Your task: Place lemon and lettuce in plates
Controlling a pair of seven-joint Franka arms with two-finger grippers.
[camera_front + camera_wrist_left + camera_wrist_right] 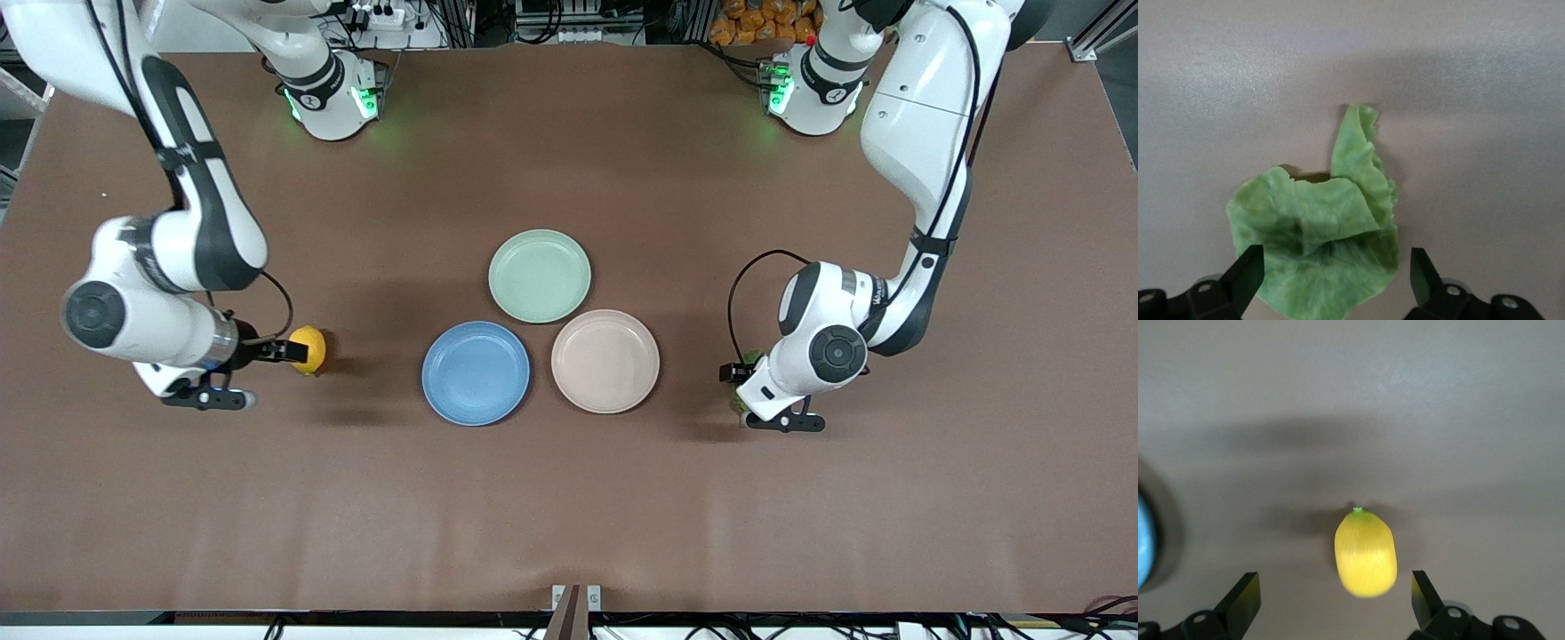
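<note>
The yellow lemon point(309, 349) lies on the brown table toward the right arm's end. My right gripper point(283, 351) is open and hovering above it. In the right wrist view the lemon point(1365, 552) has one end between my open fingertips point(1245, 595), untouched. The wrinkly green lettuce point(745, 366) lies toward the left arm's end, mostly hidden under my left gripper point(734, 375). In the left wrist view the lettuce point(1315, 240) lies flat, and my open left gripper point(1336, 273) straddles its edge. The blue plate point(476, 373) and the beige-pink plate point(605, 361) sit side by side mid-table, both empty.
A pale mint-green plate point(540, 276) sits empty just farther from the front camera than the other two, close to them. The blue plate's rim shows at the edge of the right wrist view point(1143, 543). Bare brown tabletop point(569, 516) lies all around.
</note>
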